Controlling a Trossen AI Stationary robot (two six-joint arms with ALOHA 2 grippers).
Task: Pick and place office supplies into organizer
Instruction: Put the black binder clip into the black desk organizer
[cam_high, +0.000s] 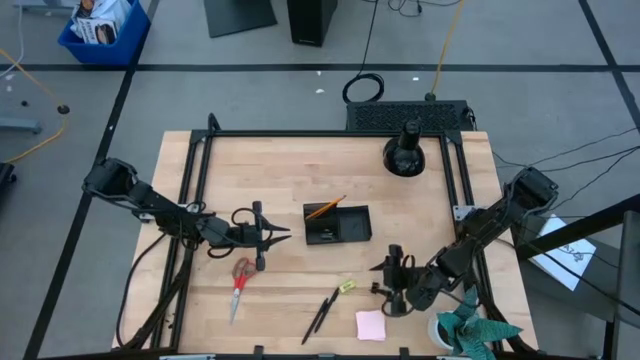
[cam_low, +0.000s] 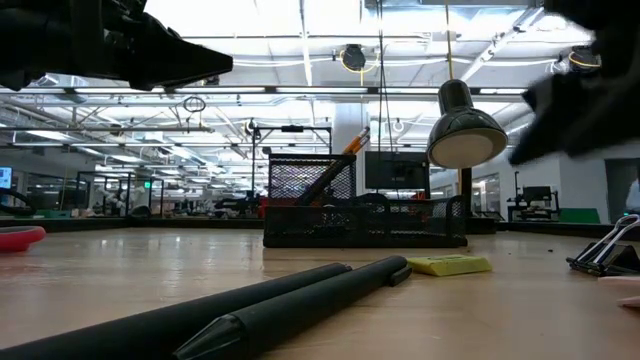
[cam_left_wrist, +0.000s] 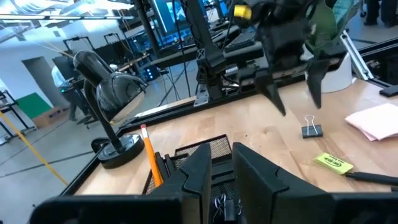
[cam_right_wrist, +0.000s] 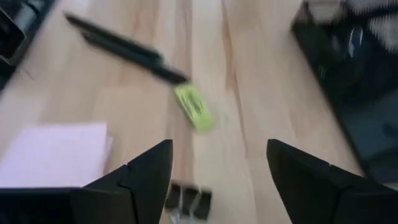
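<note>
The black mesh organizer (cam_high: 337, 223) sits mid-table with an orange pencil (cam_high: 325, 208) leaning in its left compartment. My left gripper (cam_high: 288, 237) hovers just left of it, shut and empty, above table height. The red-handled scissors (cam_high: 240, 280), two black pens (cam_high: 322, 312), yellow item (cam_high: 346, 287) and pink sticky pad (cam_high: 371, 324) lie flat near the near edge. My right gripper (cam_high: 378, 280) is open above a black binder clip (cam_right_wrist: 186, 199), whose body lies on the wood between the spread fingers; the yellow item (cam_right_wrist: 194, 107) lies just beyond.
A black domed desk lamp (cam_high: 404, 152) stands at the far edge, right of the organizer. A teal paper plant in a white cup (cam_high: 465, 330) stands at the near right corner, close behind my right arm. Bare wood lies between organizer and pens.
</note>
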